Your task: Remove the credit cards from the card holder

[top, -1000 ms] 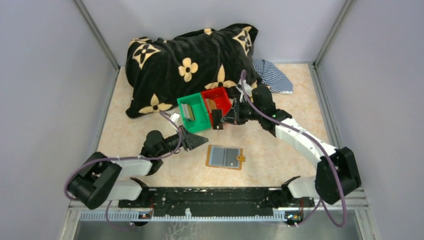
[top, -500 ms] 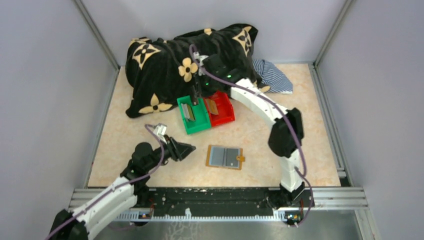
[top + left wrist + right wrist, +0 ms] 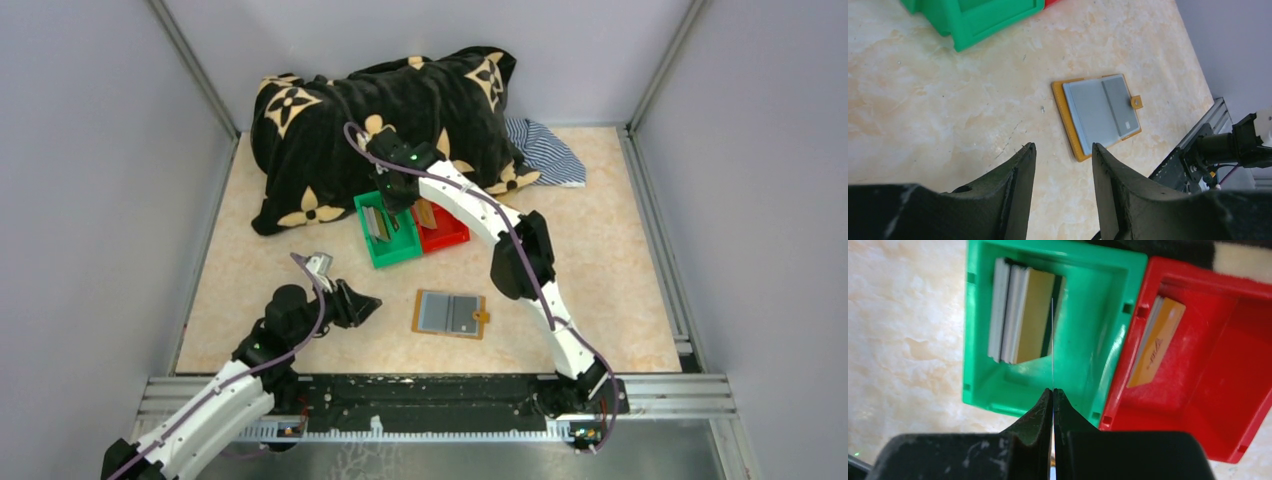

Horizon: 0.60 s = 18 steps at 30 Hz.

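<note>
The flat tan-brown leather card holder [image 3: 450, 314] lies open on the pale marbled worktop [image 3: 620, 260], grey inner pockets facing up and its small strap tab sticking out on the right. It sits near the front edge, well apart from the two bins. Whether any card sits in its pockets cannot be told.

The left pincer [image 3: 1063, 147] hovers low over the worktop just left of the card holder, its two black fingers [image 3: 1020, 170] apart with nothing between them and touching nothing.

The right arm reaches across to the green square plastic bin [image 3: 1098, 340]. The right pincer [image 3: 1053, 390] hangs above the bin, closed on a thin plastic card [image 3: 1053, 340] seen edge-on as a fine line pointing down into the bin. Beside that card, a stack of silvery and gold-tan cards [image 3: 1018, 330] leans on edge against the bin's left wall.

The red plastic bin [image 3: 1208, 390] touches the green one on its right; a gold-orange card [image 3: 1158, 342] leans against its left wall.

Behind the bins lie a black blanket with tan flowers [image 3: 380, 120] and a striped cloth [image 3: 545, 150].
</note>
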Available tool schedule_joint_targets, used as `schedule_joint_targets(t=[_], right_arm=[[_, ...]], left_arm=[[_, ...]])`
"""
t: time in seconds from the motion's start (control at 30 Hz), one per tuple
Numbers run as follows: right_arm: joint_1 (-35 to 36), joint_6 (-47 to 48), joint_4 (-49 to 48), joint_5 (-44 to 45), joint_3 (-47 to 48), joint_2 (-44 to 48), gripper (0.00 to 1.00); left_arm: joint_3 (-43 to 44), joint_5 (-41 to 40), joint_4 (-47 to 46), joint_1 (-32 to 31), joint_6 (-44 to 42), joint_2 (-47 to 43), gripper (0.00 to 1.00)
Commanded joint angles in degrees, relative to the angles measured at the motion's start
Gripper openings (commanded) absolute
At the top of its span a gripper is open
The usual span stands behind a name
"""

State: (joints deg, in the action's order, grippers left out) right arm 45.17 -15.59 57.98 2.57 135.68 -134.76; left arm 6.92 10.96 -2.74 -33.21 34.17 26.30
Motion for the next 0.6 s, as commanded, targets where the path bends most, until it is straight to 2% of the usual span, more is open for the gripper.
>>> schedule_joint_targets(t=[0.0,0.2,0.57], right_arm=[[-0.2,0.9,-1.8,2.9,-3.9,5.5,0.00],[-0.1,1.1,-4.7,2.9,-7.3,5.2,0.00],[0.0,1.1,-6.2,2.1,-3.4,1.1,0.00]], left_arm=[[2.3,-0.4,0.3,0.3,-1.7,3.1,0.52],[3.2,0.5,-1.1,0.3,-1.3,5.8,0.51],[3.2,-0.1,-0.1,0.3,-1.8,5.6,0.49]])
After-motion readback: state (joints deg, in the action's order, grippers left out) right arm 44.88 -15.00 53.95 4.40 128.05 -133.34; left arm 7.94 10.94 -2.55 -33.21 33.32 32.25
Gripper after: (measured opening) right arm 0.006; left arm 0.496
